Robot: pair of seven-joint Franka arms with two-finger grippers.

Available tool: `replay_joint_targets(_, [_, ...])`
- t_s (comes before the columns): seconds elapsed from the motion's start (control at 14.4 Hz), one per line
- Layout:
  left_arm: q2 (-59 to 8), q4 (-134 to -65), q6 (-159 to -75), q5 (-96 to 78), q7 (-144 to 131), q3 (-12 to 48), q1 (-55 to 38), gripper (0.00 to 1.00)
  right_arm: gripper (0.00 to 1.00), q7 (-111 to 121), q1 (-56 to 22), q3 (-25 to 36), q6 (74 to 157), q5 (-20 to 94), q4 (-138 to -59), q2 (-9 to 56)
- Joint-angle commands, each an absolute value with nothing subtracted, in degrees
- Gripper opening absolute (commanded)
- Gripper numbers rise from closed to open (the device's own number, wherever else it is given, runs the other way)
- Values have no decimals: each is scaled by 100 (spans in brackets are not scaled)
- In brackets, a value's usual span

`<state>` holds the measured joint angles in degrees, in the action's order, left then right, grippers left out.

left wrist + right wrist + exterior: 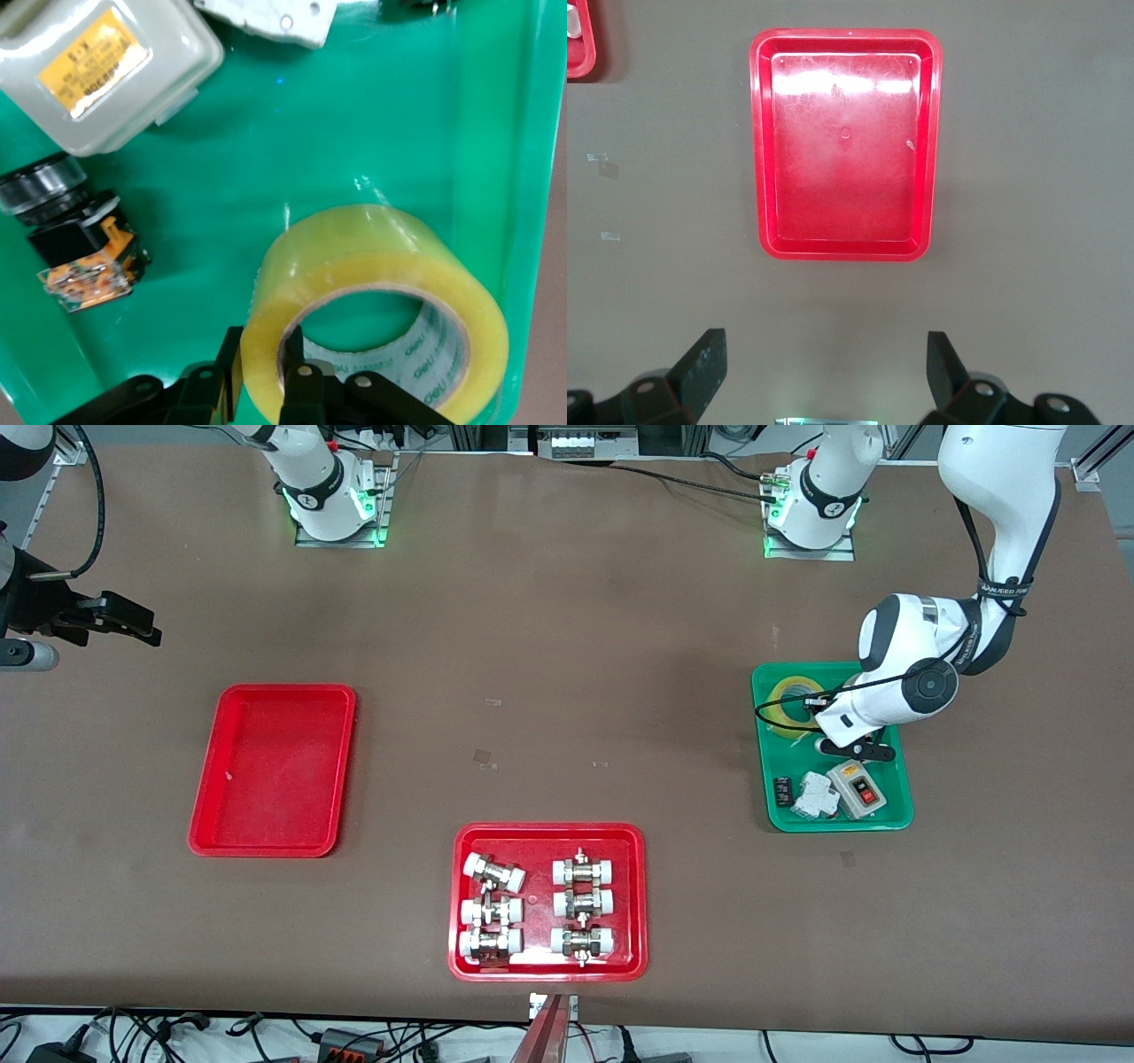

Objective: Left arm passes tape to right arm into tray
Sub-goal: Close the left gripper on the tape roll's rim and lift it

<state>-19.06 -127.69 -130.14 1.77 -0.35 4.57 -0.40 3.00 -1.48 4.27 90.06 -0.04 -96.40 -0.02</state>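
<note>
The yellow tape [788, 698] lies flat in the green tray [897, 815], at the end away from the front camera. My left gripper [811, 714] is down in that tray. In the left wrist view its jaws [263, 341] straddle the wall of the tape [381, 266], one finger [229, 363] outside and one inside the core, pressed on the wall. The tape still rests on the tray floor [354, 124]. My right gripper [133, 624] hangs open and empty over the table at the right arm's end, above the plain red tray [275, 769], which also shows in the right wrist view [845, 146]. Its fingers [704, 363] stand wide apart.
The green tray also holds a beige switch box [858, 790], a white breaker [815, 795] and a black and orange push button [84, 257]. A squarer red tray of white-capped metal fittings [547, 902] sits near the table's front edge.
</note>
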Motion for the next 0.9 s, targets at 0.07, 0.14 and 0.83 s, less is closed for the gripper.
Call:
replay_joint_targets(0.07, [-1670, -12946, -13017, 105, 53, 492, -9, 0, 100, 316, -158, 439, 8895, 62, -9659, -44])
replay_joint_targets(0.14, [-1661, -12903, -12973, 105, 53, 492, -70, 0, 100, 316, -158, 439, 8834, 70, -9659, -44])
replay_joint_targets(0.83, [-309, -11085, -10074, 88, 62, 1475, -53, 0, 100, 325, -272, 396, 8737, 114, -9659, -18])
